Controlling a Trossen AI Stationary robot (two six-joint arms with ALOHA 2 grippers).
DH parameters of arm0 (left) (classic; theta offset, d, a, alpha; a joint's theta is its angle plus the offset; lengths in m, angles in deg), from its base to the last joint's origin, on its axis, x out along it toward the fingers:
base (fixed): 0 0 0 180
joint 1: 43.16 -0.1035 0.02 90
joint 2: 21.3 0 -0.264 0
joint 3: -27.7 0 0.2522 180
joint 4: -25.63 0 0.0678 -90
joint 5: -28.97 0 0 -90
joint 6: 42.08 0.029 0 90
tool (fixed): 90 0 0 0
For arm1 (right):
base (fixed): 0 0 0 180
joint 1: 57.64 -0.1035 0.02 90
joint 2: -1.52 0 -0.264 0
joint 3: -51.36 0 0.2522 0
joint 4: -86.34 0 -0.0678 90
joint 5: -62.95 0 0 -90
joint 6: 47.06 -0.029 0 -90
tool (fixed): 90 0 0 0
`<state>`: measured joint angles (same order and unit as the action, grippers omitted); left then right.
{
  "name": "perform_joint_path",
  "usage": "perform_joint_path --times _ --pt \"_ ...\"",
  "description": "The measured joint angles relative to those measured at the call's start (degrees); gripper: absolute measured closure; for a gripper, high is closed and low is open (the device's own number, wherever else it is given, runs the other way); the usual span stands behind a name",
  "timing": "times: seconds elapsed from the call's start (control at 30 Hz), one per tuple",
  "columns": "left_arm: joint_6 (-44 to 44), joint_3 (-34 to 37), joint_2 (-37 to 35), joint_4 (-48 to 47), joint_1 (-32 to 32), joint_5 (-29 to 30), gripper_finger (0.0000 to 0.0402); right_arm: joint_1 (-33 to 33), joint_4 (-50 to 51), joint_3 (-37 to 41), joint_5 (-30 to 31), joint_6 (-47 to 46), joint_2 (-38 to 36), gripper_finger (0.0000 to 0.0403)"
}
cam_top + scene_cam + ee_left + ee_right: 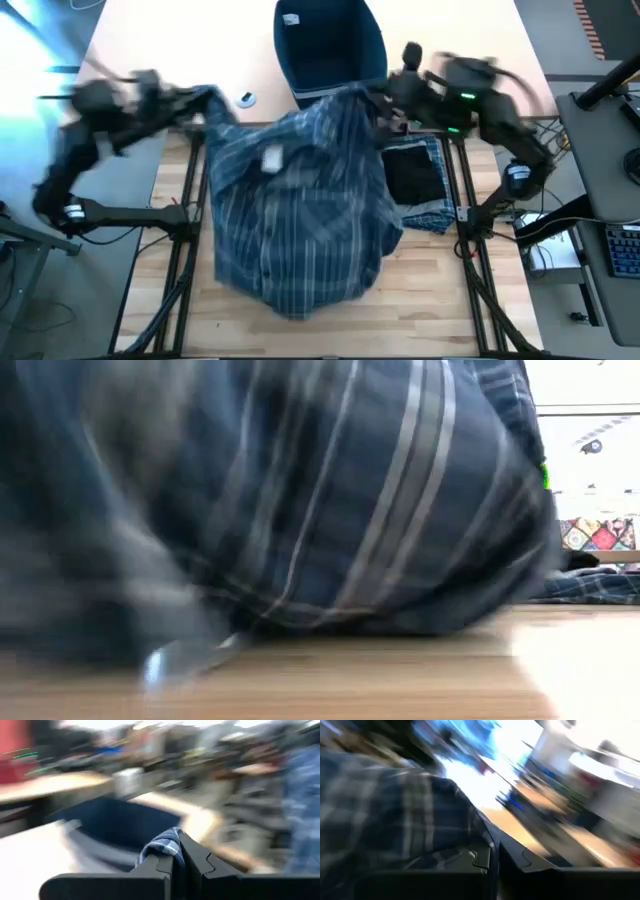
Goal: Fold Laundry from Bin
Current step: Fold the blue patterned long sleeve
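Both arms hold one garment between them: a blue-and-white plaid shirt point(300, 210), spread and hanging over the middle of the tabletop point(250, 330), its lower hem resting on or just above the wood in the low view. The left tool point(205, 100) is clamped tight on one upper corner of the shirt; in its wrist view a fold of plaid cloth sticks up between the closed fingers point(165, 865). The right tool point(385, 100) is likewise pinched shut on the opposite upper corner, with plaid fabric draped just over its fingers point(480, 860) in its own wrist view. The shirt's top edge runs left to right between the two tools, and the body falls toward the near edge of the tabletop. The navy bin point(330, 50) stands just behind the shirt, at the far side. Beside the shirt on the right lie a black piece point(415, 172) and more plaid cloth point(435, 215). The next move likely depends on keeping that top edge taut and level, both arms sharing it equally, while laying the shirt flat.
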<state>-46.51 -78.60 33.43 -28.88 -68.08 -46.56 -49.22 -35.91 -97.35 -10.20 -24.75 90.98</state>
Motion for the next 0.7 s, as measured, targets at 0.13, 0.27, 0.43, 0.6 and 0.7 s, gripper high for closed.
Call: perform_joint_path --times 0.13,0.27,0.43,0.6,0.7 --pt "3.07 6.41 5.12 7.44 -1.02 11.6 0.0402 8.6 2.46 0.11 10.29 4.56 4.34 0.0394" --pt "9.11 -1.46 10.31 12.31 -3.91 8.31 0.0401 15.56 -3.57 0.11 10.44 12.02 7.24 0.0394" --pt "15.58 -25.25 19.35 1.6 -4.79 6.92 0.0402 15.28 -20.23 0.09 9.32 22.22 5.49 0.0394" --pt "15.92 -40.67 24.55 -7.75 -4.56 0.45 0.0401 11.06 -25.95 -0.03 -2.7 17.09 0.07 0.0394" --pt "13.24 -33.97 18.95 -6.83 -3.98 -13.72 0.0402 8.25 -23.3 -0.09 -11.27 6.79 -3.24 0.0394"
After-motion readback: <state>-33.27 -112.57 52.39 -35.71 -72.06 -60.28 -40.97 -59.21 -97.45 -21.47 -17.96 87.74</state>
